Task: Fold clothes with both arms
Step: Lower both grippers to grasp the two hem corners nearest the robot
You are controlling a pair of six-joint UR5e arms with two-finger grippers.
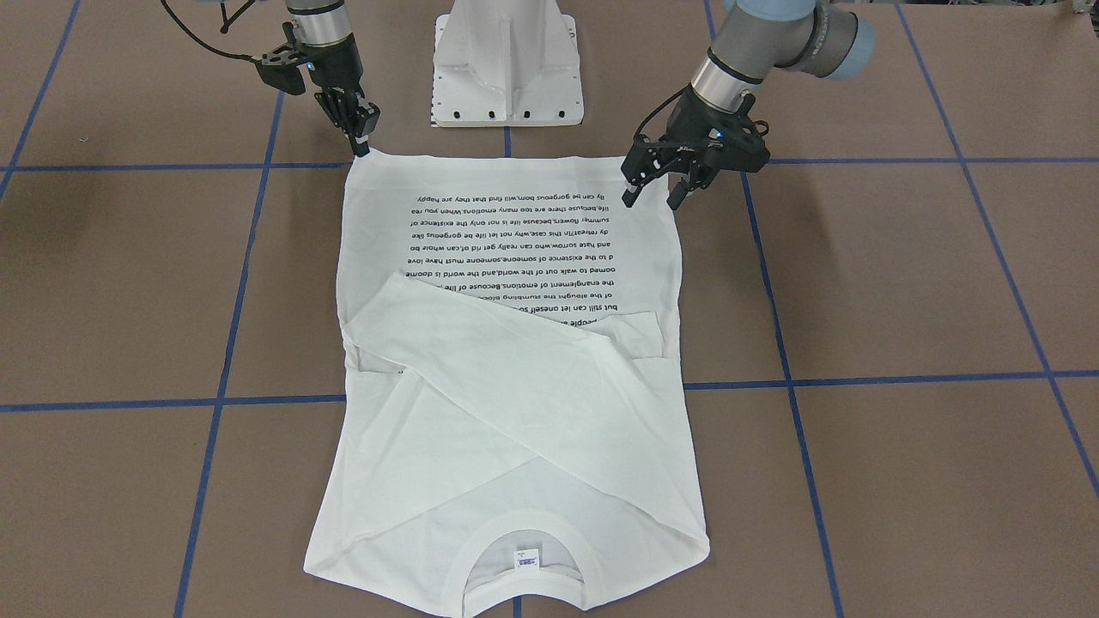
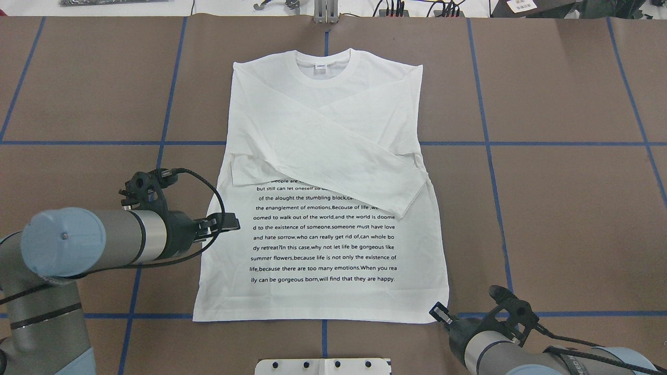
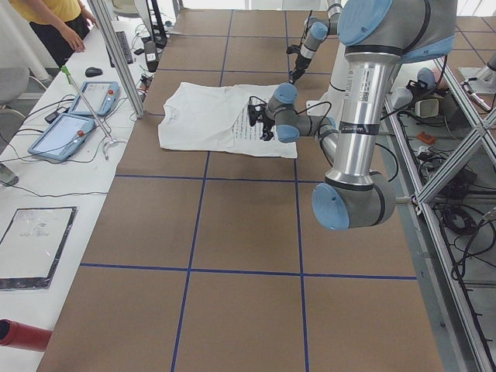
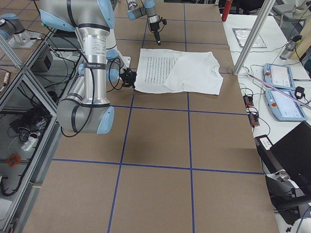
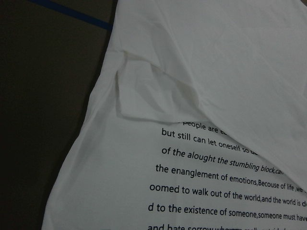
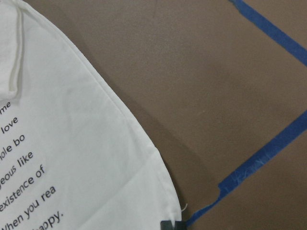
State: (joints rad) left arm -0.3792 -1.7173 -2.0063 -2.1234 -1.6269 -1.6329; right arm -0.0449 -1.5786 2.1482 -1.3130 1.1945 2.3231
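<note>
One white long-sleeved T-shirt (image 2: 323,114) with two sleeves (image 2: 359,159), one block of black print (image 2: 323,237) and one neck label (image 1: 525,559). Two robot arms, the left arm (image 2: 88,242) and the right arm (image 2: 500,354), each with one hand: left hand (image 1: 654,200), right hand (image 1: 361,148). One white pedestal base (image 1: 506,77). One brown surface (image 1: 901,283). At its side, two blue-edged tablets (image 3: 91,97) and one person (image 3: 54,19).

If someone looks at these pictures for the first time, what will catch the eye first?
A white T-shirt lies flat on the brown table, sleeves crossed over its chest, with a block of black text on the half nearer the robot. The right gripper is at the hem corner on the robot's right. The left gripper, fingers apart, hovers above the shirt's opposite edge.
</note>
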